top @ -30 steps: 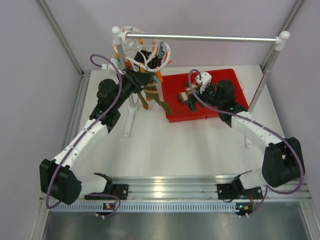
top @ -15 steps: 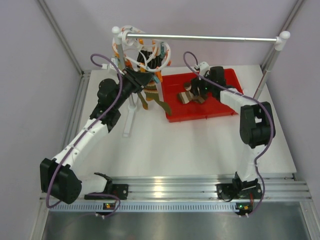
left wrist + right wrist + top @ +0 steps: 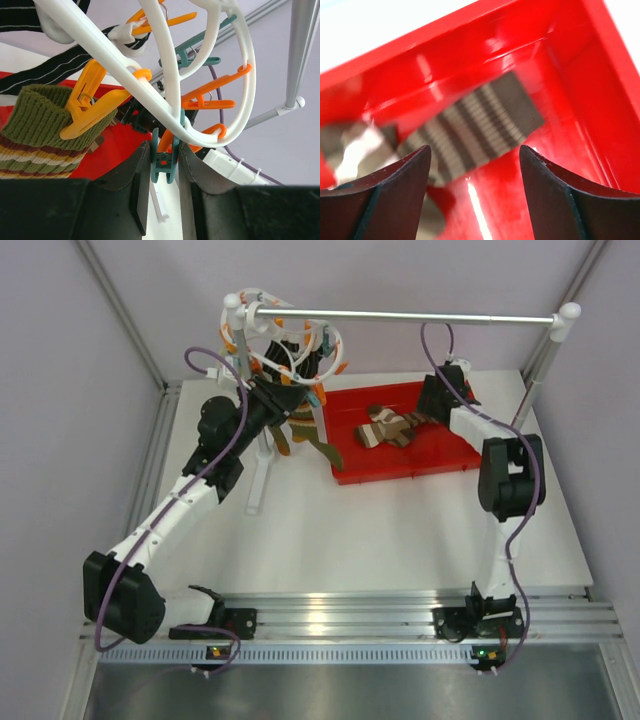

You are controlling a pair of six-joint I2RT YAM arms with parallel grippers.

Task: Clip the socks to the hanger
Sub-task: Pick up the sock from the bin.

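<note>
The white oval hanger [image 3: 338, 348] hangs at the left end of the rail. My left gripper [image 3: 285, 400] is shut on one of its teal clips [image 3: 165, 161], squeezing it between both fingers just under the ring [image 3: 165, 75]. An olive striped sock [image 3: 37, 132] hangs beside it in a yellow-orange clip [image 3: 87, 112], and shows as the hanging sock [image 3: 300, 428] from above. Brown striped socks [image 3: 385, 427] lie in the red tray [image 3: 440, 455]. My right gripper [image 3: 432, 405] hovers open over the tray's far right corner. A striped sock [image 3: 480, 125] lies just beyond its empty jaws [image 3: 475, 152].
The silver rail [image 3: 400, 316] spans the back on white-capped posts [image 3: 540, 365]. More orange clips [image 3: 210, 102] and teal clips [image 3: 192, 55] dangle from the ring. The tray's red wall [image 3: 600, 65] rises close on the right of my right gripper.
The right arm has pulled back from the middle of the tray to its far right corner, folding up, and its jaws have narrowed somewhat. The left arm has stayed put.
</note>
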